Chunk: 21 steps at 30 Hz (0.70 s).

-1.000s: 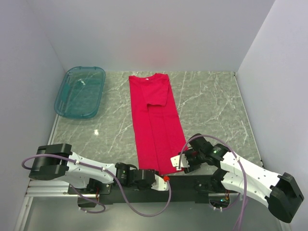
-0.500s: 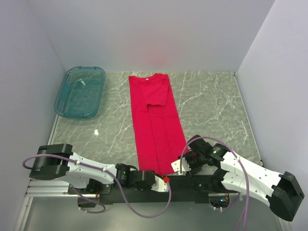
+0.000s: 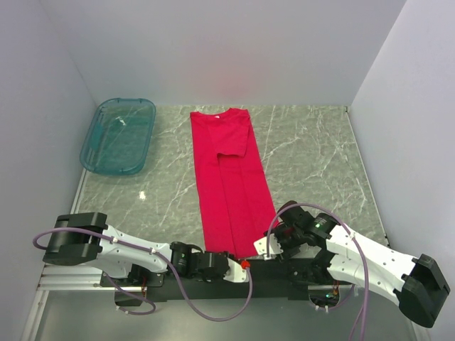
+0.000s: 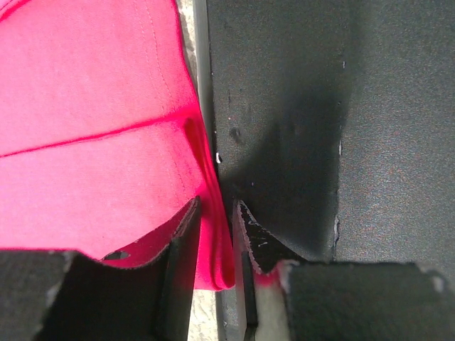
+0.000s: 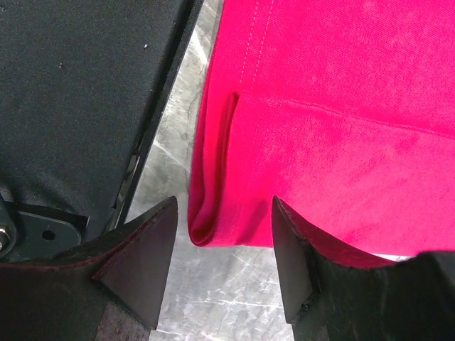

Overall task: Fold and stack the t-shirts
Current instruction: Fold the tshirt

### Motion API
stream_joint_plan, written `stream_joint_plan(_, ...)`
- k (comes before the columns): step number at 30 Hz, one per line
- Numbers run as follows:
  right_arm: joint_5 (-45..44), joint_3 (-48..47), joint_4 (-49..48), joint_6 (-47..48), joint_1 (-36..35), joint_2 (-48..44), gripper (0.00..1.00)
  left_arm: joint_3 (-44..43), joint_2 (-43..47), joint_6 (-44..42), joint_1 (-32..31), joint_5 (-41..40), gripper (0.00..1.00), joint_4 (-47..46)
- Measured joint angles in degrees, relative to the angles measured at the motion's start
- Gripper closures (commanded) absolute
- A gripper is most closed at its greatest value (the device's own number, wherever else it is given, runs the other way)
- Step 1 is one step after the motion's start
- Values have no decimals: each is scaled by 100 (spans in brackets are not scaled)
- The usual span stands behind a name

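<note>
Overhead rear view; wrist cameras close above t-shirt [image 3: 231, 185] near hem.

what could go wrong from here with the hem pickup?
1. Left gripper is still part open around only the very edge of the t-shirt, so it may slip on lift.
2. Right gripper is open around the other folded corner; closing might catch only some layers.
3. Lifting with one side gripped would likely skew the fold.

Folded corner of red t-shirt [image 5: 341, 106] between spread-apart tips of right gripper [image 5: 222, 213], marble table [image 5: 213, 291] beneath, black plate [image 5: 85, 85] alongside
</note>
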State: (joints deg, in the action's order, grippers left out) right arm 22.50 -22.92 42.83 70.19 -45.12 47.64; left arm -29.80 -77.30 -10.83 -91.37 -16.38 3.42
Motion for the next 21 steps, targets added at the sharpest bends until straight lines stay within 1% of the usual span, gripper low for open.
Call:
stream_joint_plan(8,-22,0,2,0,0,-44,38,0,-28,4,39,33,72,-13)
stream_joint_plan(14,-44,15,-13,-2,0,-72,38,66,111,70,236,282,68,-63)
stream_joint_plan(21,-61,94,-83,-50,0,-116,37,81,136,118,313,374,69,-79)
